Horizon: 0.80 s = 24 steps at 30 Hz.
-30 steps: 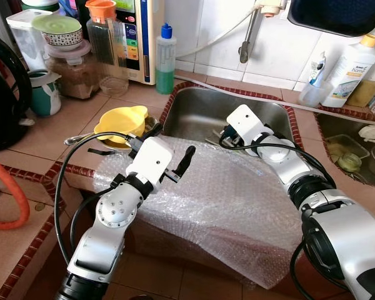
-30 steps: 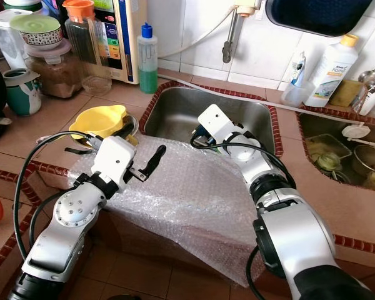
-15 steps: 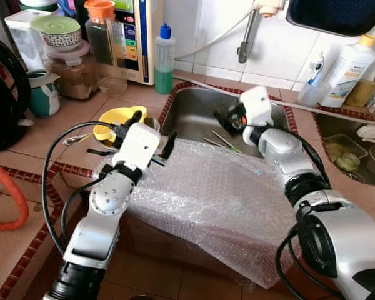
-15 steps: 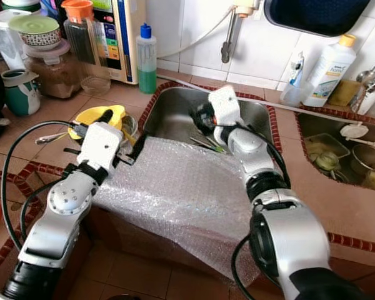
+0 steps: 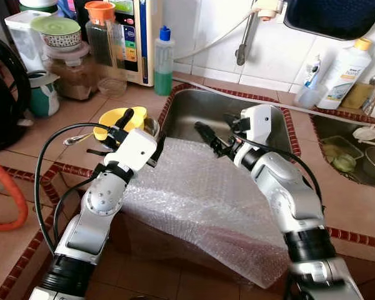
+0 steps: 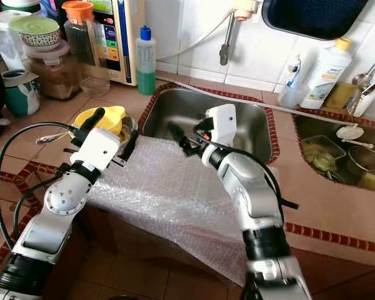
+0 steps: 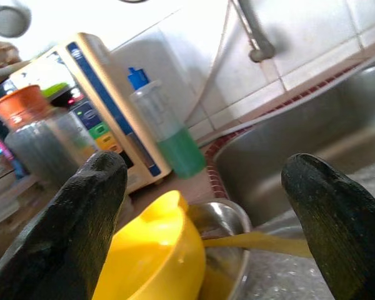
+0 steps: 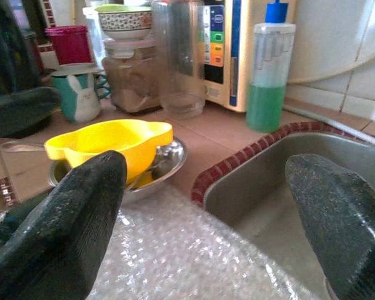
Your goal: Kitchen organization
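A sheet of bubble wrap (image 5: pixel 200 200) is draped over the counter's front edge below the steel sink (image 5: pixel 206 109). My left gripper (image 5: pixel 142 131) is open at the sheet's left corner, beside a yellow bowl (image 5: pixel 115 119) that sits in a steel bowl (image 8: pixel 169 156). The left wrist view has the yellow bowl (image 7: pixel 156 250) between its spread fingers (image 7: pixel 81 231). My right gripper (image 5: pixel 215 128) is open over the sheet's far edge at the sink rim, pointing left; its fingers (image 8: pixel 62 225) stand above the bubble wrap (image 8: pixel 194 262).
A green soap bottle (image 5: pixel 165 59), a water purifier (image 5: pixel 140 37), jars and a rabbit mug (image 5: pixel 45 94) line the back left. The tap (image 5: pixel 242 44) hangs over the sink. A white detergent bottle (image 5: pixel 345 72) and a second basin (image 5: pixel 350 156) with dishes are on the right.
My right gripper has come back out of the sink and swung left over the sheet's far edge. My left gripper has shifted left, toward the yellow bowl.
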Motion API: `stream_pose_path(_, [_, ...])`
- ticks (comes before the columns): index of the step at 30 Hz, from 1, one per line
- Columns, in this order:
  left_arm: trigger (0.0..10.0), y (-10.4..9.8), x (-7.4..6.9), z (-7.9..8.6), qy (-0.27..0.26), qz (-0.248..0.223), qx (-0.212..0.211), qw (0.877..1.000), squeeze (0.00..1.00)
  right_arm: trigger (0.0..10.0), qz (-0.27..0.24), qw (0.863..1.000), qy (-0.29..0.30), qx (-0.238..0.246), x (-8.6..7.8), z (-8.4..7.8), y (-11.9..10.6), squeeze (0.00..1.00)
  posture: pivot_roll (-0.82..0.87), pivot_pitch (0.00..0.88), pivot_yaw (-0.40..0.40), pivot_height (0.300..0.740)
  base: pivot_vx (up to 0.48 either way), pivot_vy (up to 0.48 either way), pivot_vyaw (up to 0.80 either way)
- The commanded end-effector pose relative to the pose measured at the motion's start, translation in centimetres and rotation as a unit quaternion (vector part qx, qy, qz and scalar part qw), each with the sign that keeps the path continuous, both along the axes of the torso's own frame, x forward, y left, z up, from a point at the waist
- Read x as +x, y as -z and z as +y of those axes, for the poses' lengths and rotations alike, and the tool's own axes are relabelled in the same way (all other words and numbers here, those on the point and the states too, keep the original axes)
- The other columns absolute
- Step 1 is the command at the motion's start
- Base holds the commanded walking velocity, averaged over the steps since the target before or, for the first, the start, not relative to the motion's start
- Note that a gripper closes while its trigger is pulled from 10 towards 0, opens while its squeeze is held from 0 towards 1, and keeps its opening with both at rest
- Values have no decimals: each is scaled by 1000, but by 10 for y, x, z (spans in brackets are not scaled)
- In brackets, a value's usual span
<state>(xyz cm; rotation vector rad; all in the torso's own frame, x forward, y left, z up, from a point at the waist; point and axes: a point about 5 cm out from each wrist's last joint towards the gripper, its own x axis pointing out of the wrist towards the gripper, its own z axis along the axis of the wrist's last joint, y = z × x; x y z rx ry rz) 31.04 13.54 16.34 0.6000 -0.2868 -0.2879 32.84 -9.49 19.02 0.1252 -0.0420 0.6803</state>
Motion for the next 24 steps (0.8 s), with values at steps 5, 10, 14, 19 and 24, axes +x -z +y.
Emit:
stream_pose_path(5, [10000, 2, -1, -10, 20, -18, 25, 999, 0, 10000, 38, 999, 23, -3, -15, -9, 3, 843, 70, 0, -69, 740, 0, 0, 0])
stream_pose_path(10, [10000, 6, -2, -14, 22, -14, 16, 1000, 0, 10000, 56, 997, 53, 2, -22, -9, 9, 341, 63, 0, -58, 740, 0, 0, 0])
stream_pose_path(14, [10000, 6, -2, -20, 20, -13, -1, 1000, 0, 10000, 62, 996, 71, 0, -23, -9, 13, 0, 60, 0, -52, 740, 0, 0, 0])
stream_pose_path(19, [10000, 6, -2, -24, 18, -11, -14, 1000, 0, 10000, 76, 994, 85, 3, -24, -8, 14, 0, 59, 0, -48, 740, 0, 0, -292])
stream_pose_path(24, [10000, 9, -4, -24, 15, -6, -19, 1000, 0, 10000, 74, 993, 96, 6, -23, -10, 13, 0, 59, 0, -34, 740, 0, 0, -770])
